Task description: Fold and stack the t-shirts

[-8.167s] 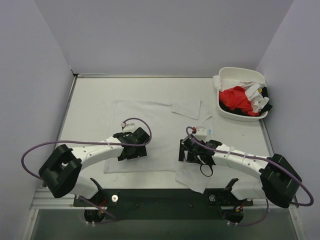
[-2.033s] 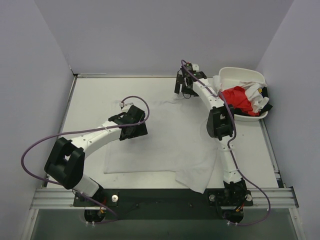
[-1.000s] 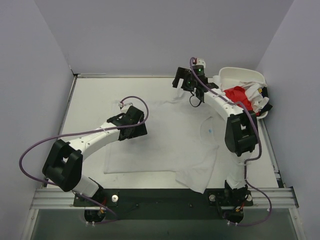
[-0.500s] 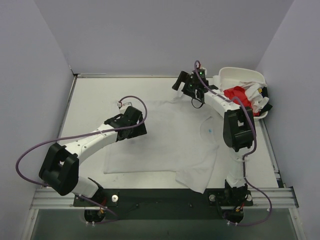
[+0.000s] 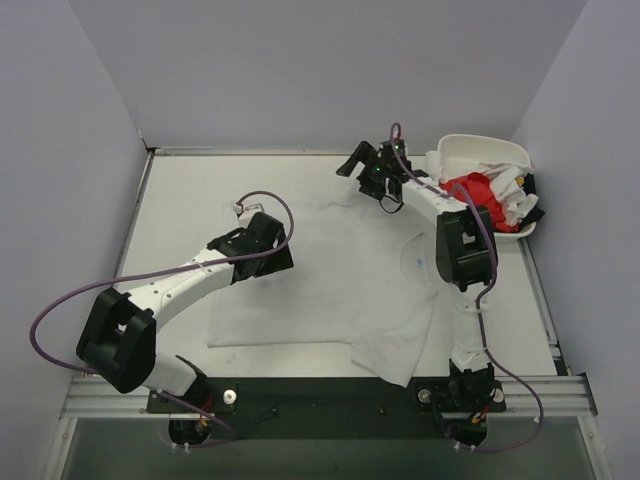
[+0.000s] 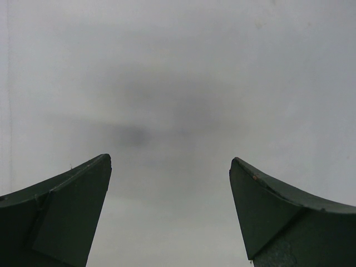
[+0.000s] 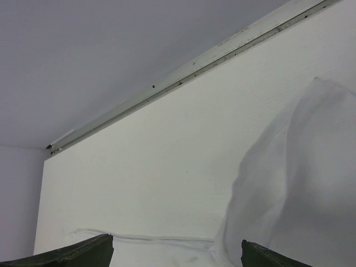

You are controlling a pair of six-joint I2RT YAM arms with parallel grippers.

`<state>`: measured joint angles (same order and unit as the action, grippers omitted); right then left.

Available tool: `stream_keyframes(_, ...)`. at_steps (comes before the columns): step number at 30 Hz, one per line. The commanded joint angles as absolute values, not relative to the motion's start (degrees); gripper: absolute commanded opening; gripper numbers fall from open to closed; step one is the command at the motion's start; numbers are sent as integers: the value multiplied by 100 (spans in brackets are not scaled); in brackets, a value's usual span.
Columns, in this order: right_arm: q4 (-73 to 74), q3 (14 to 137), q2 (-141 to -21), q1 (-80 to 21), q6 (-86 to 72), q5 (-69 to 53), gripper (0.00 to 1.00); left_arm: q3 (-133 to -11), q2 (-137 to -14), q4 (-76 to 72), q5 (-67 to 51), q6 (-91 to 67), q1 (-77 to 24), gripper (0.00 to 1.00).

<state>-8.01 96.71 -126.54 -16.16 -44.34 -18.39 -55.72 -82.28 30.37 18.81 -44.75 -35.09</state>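
Over the white t-shirt (image 5: 320,285) spread on the surface (image 5: 180,200), the left gripper (image 6: 169,186) hangs released; the right gripper (image 5: 360,166), also released, is at its far edge (cloth peaked up, only the right wrist view tells).

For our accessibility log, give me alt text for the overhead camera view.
A white t-shirt lies spread on the table. The left claw hangs over its left part; the right claw is stretched out above its far edge. A white tub at far right holds a red shirt and white ones.
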Motion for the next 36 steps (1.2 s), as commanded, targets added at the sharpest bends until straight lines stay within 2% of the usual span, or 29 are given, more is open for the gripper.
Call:
stream_keyframes(1, -1089, 10046, -13034, -1635, -4895, -2118, 100, -5607, -8191, 2918, 1916, -4500, -3480, 97)
stream_keyframes(8, -1292, 9809, -12745, -1652, -4607, -1820, 100, -5599, -8226, 2900, 1934, -4474, -3463, 98)
stream_keyframes(12, -1134, 10168, -12893, -1626, -4500, -1881, 100, -5634, -8297, 2883, 1899, -4491, -3463, 97)
stream_keyframes(19, -1160, 11388, -13954, -1679, -4798, -2267, 100, -5642, -8350, 2883, 1925, -4483, -3454, 98)
stream_keyframes(23, -1011, 12924, -14922, -1723, -5237, -2513, 100, -5669, -8402, 2900, 1916, -4474, -3428, 98)
stream_keyframes(26, -1484, 13192, -15345, -1740, -5624, -2540, 100, -5643, -8429, 2892, 1916, -4465, -3410, 98)
stream_keyframes(29, -2196, 12755, -15057, -1731, -5643, -2532, 100, -5625, -8438, 2883, 1890, -4456, -3410, 97)
stream_keyframes(30, -2354, 12222, -14856, -1723, -5512, -2488, 100, -5616, -8438, 2883, 1898, -4456, -3410, 98)
stream_keyframes(36, -2714, 10497, -12870, -1696, -4158, -2110, 100, -5625, -8385, 2822, 1855, -4439, -3410, 97)
